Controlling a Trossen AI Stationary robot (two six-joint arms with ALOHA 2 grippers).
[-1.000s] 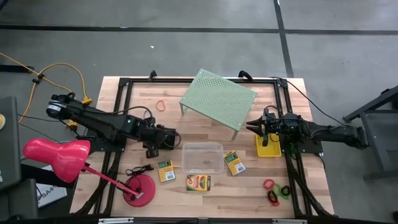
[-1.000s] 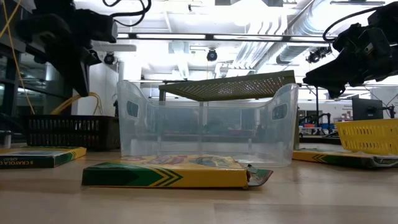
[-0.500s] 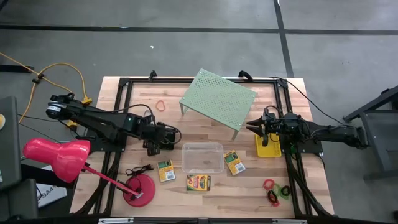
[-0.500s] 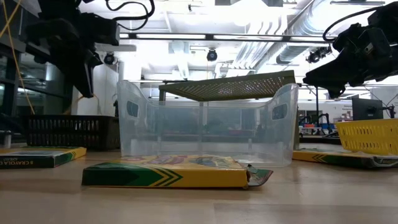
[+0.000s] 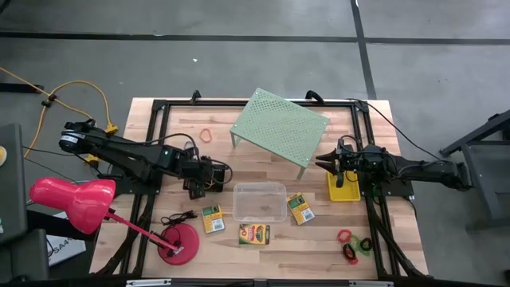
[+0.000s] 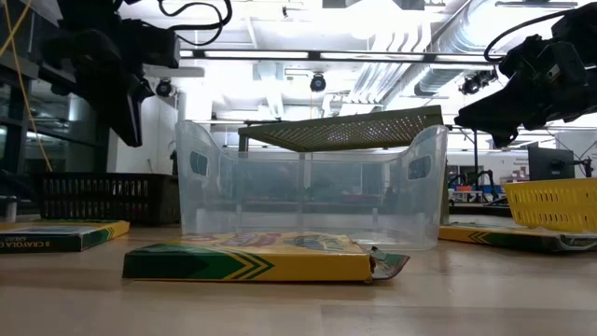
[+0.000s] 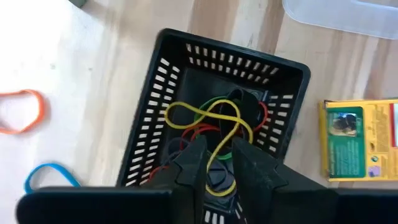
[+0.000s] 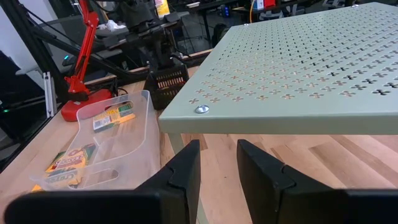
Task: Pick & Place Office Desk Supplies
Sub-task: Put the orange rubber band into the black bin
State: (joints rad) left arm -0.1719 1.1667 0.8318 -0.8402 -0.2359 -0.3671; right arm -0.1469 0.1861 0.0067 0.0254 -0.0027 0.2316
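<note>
My left gripper (image 7: 216, 163) hangs over the black mesh tray (image 7: 289, 115) near the table's left edge, fingers slightly parted, empty, to drop rubber bands (image 7: 211, 124) inside | right gripper (image 8: 216, 163) parted, empty, above yellow basket (image 5: 343, 190) by the right edge | clear tub (image 5: 259, 202), card boxes (image 5: 254, 233) toward the front edge; shelf (image 8: 298, 68) crowds my right.

clear plastic tub (image 5: 259, 202), wooden table (image 5: 319, 239)
</note>
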